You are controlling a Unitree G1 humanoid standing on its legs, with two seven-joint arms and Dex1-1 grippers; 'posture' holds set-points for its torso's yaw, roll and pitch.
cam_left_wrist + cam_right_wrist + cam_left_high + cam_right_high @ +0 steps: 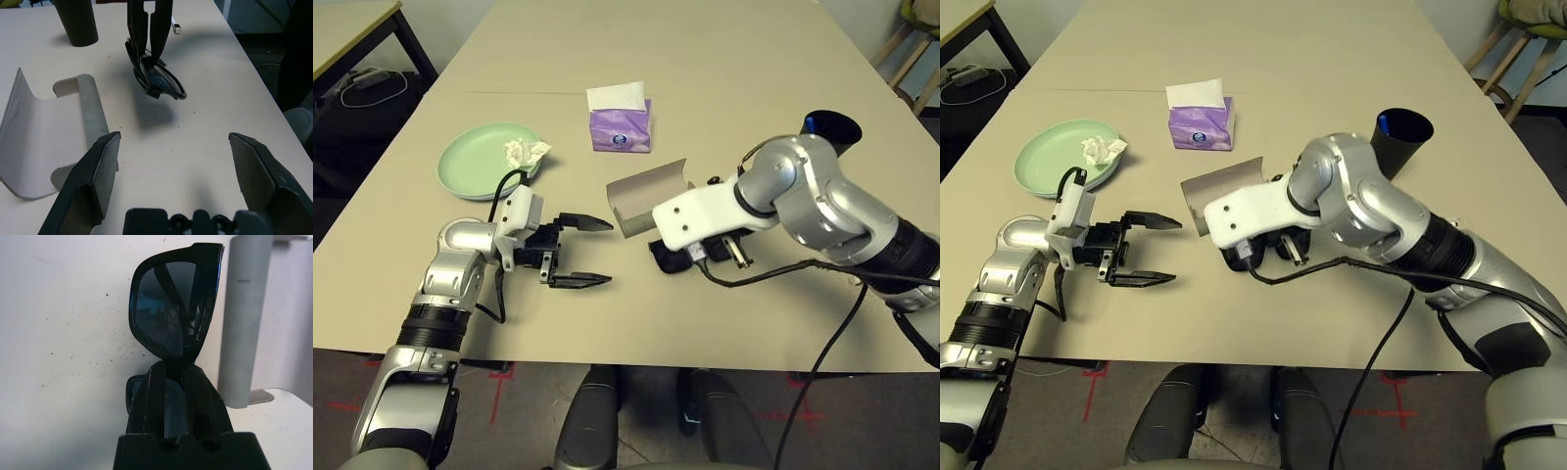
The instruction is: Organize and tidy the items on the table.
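A: Black sunglasses [173, 303], folded, dark glossy lenses in a thick frame. We log them pinched between the two fingers of the right gripper [149, 49], which is closed on the frame, just above the table [724, 59] beside the grey glasses case [648, 196].

B: Case condition?

A: We note it lies open, lid raised, pale lining visible, between the two arms. The left gripper [579, 252] sits near it with its fingers spread wide and nothing between them.

B: Other items?

A: We record a pale green plate [475, 162] to the left with a crumpled white tissue [524, 151] on its near-right rim. A purple tissue box [621, 127] with a white sheet sticking up stands beyond the case. A black cup [1400, 137] stands upright, beyond the right arm.

B: Surface and room?

A: Smooth beige top with a few small dark specks. We see a tan desk with black legs [352, 34] at far left, cables on the dark floor under it, and a wooden chair frame [911, 54] at far right.
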